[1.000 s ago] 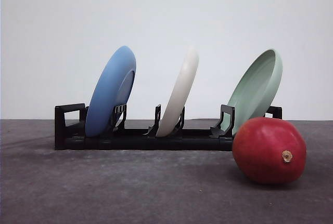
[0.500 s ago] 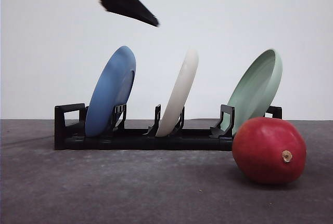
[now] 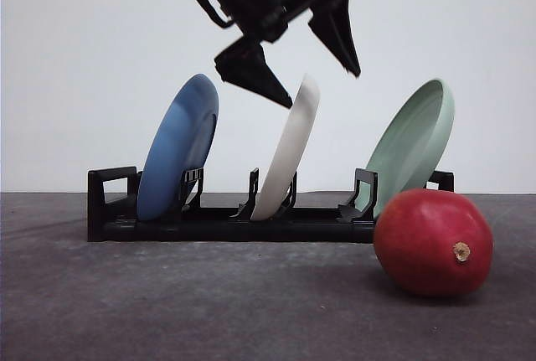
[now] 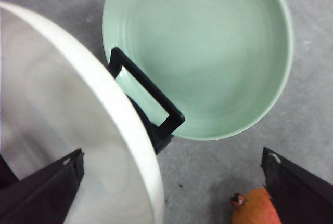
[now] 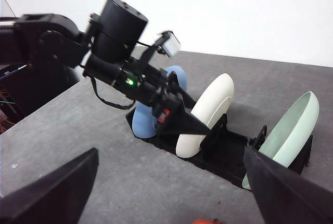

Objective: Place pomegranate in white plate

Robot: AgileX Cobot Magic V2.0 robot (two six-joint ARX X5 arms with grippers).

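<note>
Descended since prev. frame, left gripper [image 3: 314,85], jaws wide open and empty, straddles upright matte off-white plate [image 3: 289,156] rim; glossy red pomegranate [image 3: 433,242] lies low to its right, probably nearer right arm.

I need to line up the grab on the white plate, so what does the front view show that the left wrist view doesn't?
Front view alone: the blue plate, the full black rack and the whole pomegranate resting on the table in front of the mint-green plate, plus the left tool open above the white plate. Left wrist view alone: the green plate's inner bowl nearly face-on. Both share the white plate, green plate, rack and pomegranate.
</note>
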